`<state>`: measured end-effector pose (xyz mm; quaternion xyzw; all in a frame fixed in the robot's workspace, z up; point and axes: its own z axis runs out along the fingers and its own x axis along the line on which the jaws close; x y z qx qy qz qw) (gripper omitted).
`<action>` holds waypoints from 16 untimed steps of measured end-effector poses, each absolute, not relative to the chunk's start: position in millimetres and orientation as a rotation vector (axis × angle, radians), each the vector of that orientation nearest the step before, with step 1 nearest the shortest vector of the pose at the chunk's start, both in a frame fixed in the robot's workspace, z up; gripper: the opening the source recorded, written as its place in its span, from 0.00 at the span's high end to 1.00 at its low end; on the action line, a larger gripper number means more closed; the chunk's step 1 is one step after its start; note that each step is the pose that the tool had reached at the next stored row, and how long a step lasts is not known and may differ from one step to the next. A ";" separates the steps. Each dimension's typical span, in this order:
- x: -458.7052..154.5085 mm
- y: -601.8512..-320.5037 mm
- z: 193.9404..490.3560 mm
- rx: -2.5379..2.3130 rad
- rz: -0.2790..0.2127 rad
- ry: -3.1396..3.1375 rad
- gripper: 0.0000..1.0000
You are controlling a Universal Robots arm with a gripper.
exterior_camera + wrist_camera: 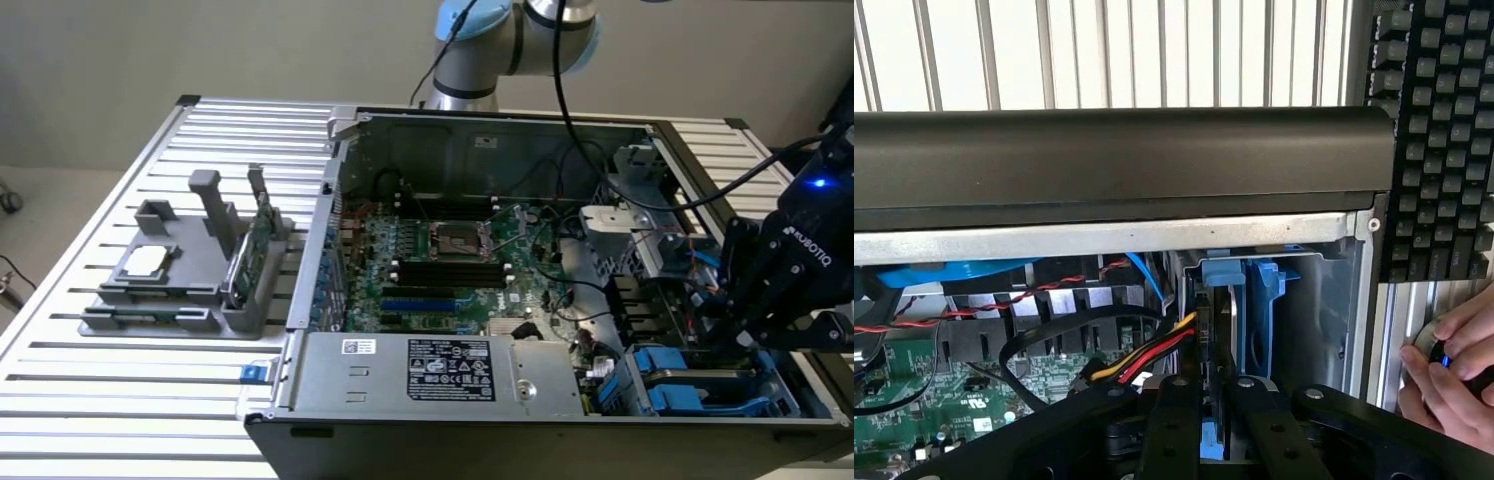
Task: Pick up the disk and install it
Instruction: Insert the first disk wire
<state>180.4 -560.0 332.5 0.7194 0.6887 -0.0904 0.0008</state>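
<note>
My gripper [1214, 392] is shut on the disk [1210, 330], which I see edge-on as a thin dark slab with blue plastic between the two black fingers [1172, 420]. It stands upright at the mouth of a drive bay lined with a blue carrier [1259, 310], just inside the metal wall of the computer case [1104, 235]. In the exterior view the gripper [747, 335] reaches down into the case's corner at the exterior view's right, and its body hides the disk there. Blue carriers [671, 380] sit in the bays beside it.
Red, yellow and black cables [1144, 355] run close to the fingers. The motherboard [447, 250] and power supply [441, 372] fill the open case. A grey fixture [187, 270] with a chip and a green card stands at the exterior view's left. A hand [1454, 360] rests beside a keyboard [1439, 140].
</note>
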 end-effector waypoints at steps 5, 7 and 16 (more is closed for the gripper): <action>180.5 -560.2 346.7 2.259 -0.284 2.163 0.84; 180.4 -560.4 355.7 2.259 -0.284 2.163 0.84; 177.8 -560.4 380.1 2.259 -0.283 2.163 0.84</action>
